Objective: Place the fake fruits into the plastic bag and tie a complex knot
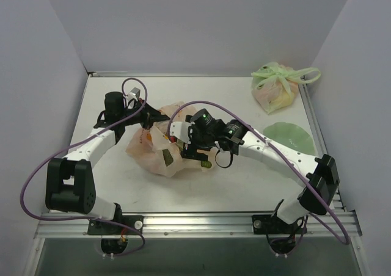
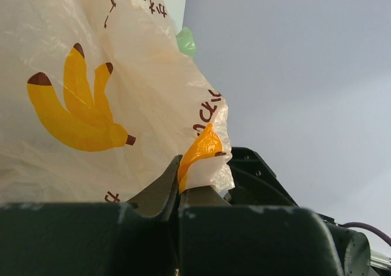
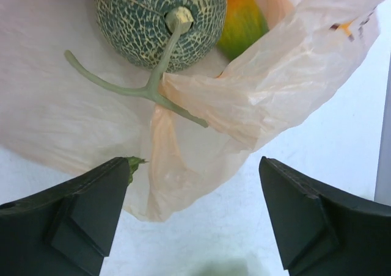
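Well, the plastic bag lies crumpled in the middle of the counter, between the two arms. The left end effector sits at the bag's far left edge. Its wrist view shows the jaws clenched on a pinch of the film: a fold of peach film and a bright orange strip stick up from between the closed fingers. The banana-printed side of the bag rises just behind them.

The right end effector hangs over the bag's near right side, its jaws spread wide and gripping nothing (a loose flap of film lies on the counter below the gap, touching neither finger as far as can be seen). Just beyond its fingertips the dark green netted fruit rests on the bag's film. Its pale T-shaped stem points back toward the end effector, and an orange and yellow-green fruit lies just beside it on the right.

At the far right corner of the counter sits a pale green bag, tied at the top. Nearer, well apart from the peach bag, a light green film sheet lies flat.
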You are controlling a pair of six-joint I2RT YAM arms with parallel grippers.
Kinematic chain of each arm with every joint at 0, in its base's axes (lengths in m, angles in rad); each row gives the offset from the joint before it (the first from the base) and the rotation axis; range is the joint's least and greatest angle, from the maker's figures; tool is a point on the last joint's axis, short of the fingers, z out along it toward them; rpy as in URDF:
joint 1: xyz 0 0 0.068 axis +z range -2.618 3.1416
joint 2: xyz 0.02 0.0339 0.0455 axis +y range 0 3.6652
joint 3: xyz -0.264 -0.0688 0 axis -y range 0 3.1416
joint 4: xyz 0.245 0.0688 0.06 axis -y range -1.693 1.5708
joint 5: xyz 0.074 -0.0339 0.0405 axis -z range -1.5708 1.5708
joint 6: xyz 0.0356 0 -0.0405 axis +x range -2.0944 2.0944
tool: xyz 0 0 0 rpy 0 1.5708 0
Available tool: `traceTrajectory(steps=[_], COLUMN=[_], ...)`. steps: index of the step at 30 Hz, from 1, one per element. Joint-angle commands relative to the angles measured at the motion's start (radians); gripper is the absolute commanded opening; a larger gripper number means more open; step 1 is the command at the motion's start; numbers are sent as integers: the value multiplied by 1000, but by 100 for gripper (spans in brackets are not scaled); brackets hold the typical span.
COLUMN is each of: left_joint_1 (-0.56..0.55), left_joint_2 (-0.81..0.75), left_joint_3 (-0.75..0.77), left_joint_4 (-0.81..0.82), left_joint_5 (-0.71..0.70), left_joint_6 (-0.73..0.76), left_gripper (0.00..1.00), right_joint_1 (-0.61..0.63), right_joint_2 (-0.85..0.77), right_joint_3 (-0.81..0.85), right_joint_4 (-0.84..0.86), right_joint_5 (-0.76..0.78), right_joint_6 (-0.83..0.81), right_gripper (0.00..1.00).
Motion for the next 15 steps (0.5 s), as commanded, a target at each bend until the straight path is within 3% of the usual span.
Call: traceTrajectory(steps=[1, 3, 15], left_joint_1=[9, 9, 15], left_joint_2=[1, 3, 4], left_joint_3=[11, 8, 2], left_joint_4=[53, 56, 75], left_joint_5=[5, 6, 21], left_joint_6=[9, 9, -3], left_gripper=[0, 0, 0], right_joint_1=[-13, -14, -56], right_joint_2=[10, 27, 128], right_joint_3=[-38, -44, -55], right_joint_4=[-6, 36, 103], right_joint_5=[47, 127, 302], right_joint_6=[-39, -8, 55], right_gripper=[93, 100, 100])
